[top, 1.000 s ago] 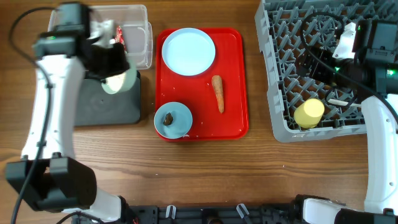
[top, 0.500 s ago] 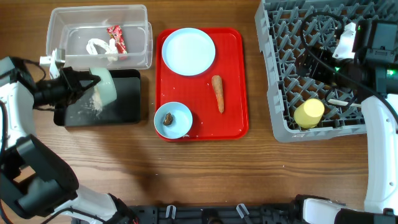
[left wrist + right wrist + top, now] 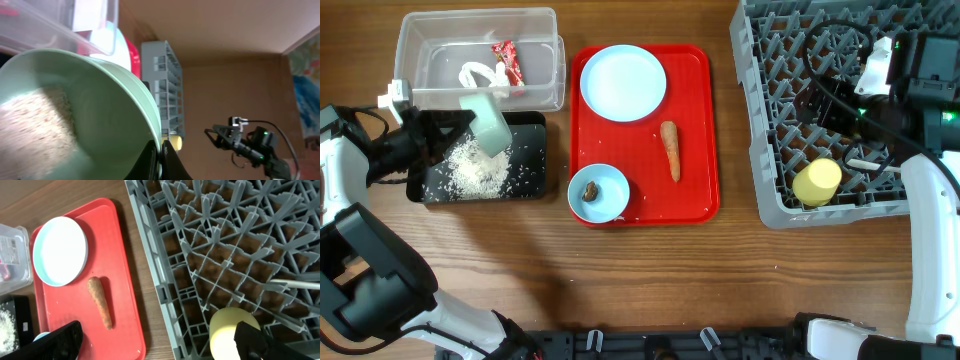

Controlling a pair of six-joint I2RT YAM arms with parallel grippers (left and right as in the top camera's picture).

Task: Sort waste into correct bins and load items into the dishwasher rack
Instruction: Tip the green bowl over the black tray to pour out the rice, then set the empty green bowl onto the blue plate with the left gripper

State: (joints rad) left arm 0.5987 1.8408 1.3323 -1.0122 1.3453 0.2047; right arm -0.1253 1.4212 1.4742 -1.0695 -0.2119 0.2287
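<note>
My left gripper is shut on the rim of a pale bowl, tipped on its side over the black bin. White rice lies in that bin, and some still clings inside the bowl. The clear bin holds the red wrapper and the tissue. My right gripper is open and empty above the grey rack, which holds the yellow cup and the white spoon.
The red tray carries the pale blue plate, the carrot and a second bowl with the brown scrap in it. Bare wood lies in front of the tray and bins.
The left arm swung round to the left side of the black bin and tipped the bowl further. The rice has slid out into the black bin. The right arm has not moved.
</note>
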